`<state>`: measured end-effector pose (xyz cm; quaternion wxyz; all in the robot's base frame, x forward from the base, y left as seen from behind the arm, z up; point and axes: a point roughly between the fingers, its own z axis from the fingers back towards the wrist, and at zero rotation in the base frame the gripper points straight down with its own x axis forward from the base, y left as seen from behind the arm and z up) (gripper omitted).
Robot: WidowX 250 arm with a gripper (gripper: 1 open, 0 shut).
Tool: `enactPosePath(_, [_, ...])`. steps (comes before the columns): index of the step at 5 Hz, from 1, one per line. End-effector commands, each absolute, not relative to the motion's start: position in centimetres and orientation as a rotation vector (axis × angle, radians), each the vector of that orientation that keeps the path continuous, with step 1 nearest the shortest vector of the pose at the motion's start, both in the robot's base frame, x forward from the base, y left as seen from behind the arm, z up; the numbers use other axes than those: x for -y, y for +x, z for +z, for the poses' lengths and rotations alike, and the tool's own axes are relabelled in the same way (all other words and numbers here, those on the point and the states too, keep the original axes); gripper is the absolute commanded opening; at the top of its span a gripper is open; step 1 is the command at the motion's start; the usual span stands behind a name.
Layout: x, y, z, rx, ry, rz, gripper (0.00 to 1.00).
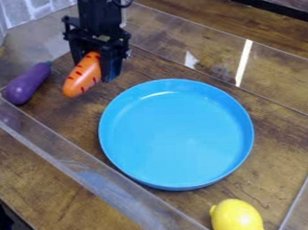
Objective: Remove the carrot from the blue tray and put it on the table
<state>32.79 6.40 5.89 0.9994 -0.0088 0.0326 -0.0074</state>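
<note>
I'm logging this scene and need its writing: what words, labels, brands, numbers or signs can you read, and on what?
None can be read: no lettering shows on the toy carrot, blue tray, eggplant, lemon or black tool.

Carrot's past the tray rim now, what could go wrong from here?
Two risks. The gripper has the carrot near the purple eggplant, so drifting further that way could bump it. The carrot also hangs tilted from its upper end, so on release over the table it might tip or roll, possibly into the eggplant or back against the blue tray.
</note>
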Motion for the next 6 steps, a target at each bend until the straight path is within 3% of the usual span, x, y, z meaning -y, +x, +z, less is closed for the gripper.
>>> enactPosePath(1, [-8.1, 34.1, 6.9, -0.005, 0.014, 0.006, 0.0])
enactPosePath(3, [-9.6, 34.8, 5.2, -0.025, 0.024, 0.019, 0.0])
enactPosePath(4, [-10.2, 35.1, 4.5, -0.035, 0.027, 0.026, 1.0])
enactPosePath(6, [-10.8, 35.1, 4.3, -0.044, 0.019, 0.041, 1.0])
